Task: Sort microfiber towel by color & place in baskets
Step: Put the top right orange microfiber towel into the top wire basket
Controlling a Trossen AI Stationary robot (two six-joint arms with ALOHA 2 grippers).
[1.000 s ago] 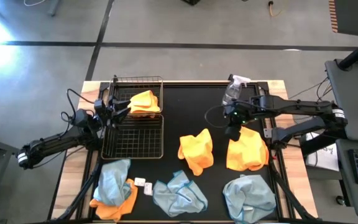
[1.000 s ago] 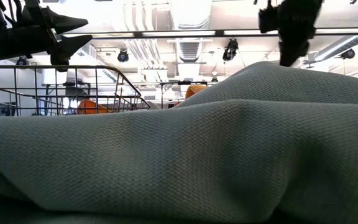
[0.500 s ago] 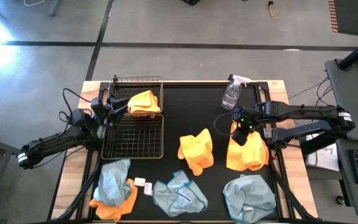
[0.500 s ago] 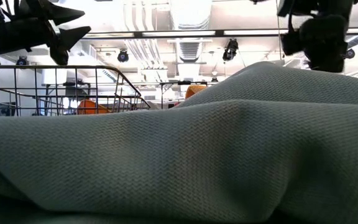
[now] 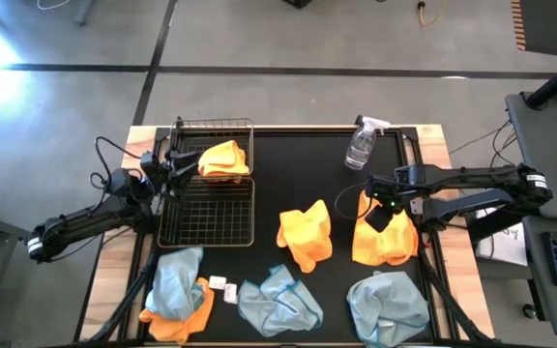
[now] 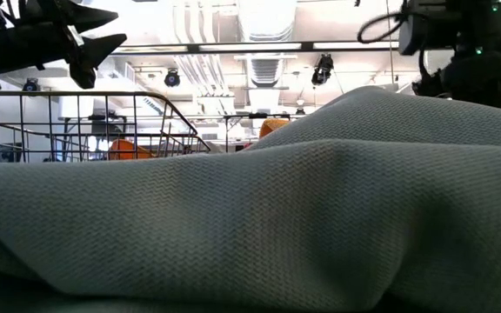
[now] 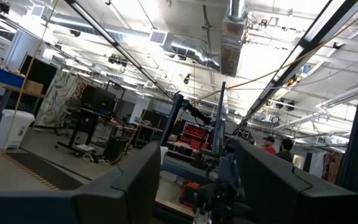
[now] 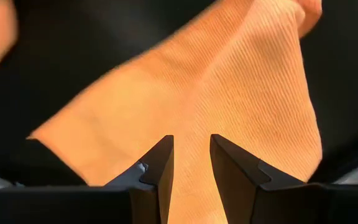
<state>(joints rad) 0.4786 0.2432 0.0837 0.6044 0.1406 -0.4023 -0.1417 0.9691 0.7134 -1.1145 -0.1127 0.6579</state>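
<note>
Black matting covers the wooden bench (image 5: 433, 135), with bare concrete floor all round it. Soft hand-sized microfiber towels lie scattered over the mat: one crumpled orange-yellow towel (image 5: 306, 233) near the middle, another orange-yellow towel (image 5: 385, 237) toward the right edge, and three pale blue-grey towels along the near edge, at the left (image 5: 174, 280), the middle (image 5: 277, 301) and the right (image 5: 387, 304). A further orange cloth peeks out from under the left blue-grey one.

Two rectangular metallic wire-mesh baskets sit side by side at the left. The far basket (image 5: 183, 130) already holds one orange-yellow towel (image 5: 222, 158); the near basket (image 5: 206, 240) looks empty from above.

The right tool (image 5: 382, 205) hangs directly over the upper part of the right-hand orange-yellow towel. In its wrist view the two dark fingers (image 8: 159, 167) are only narrowly parted, orange weave showing through the slit, and I see no fabric pinched between them. I judge this to be the reach for the next orange towel. The grasp would need the fingers spread wider, then lowered onto a raised fold and closed before the carry to the far basket.

The left tool (image 5: 175, 166) waits above the baskets, fingers (image 6: 94, 28) spread apart and holding nothing. A clear plastic spray bottle (image 5: 360, 145) stands near the far edge, just beyond the right arm.
</note>
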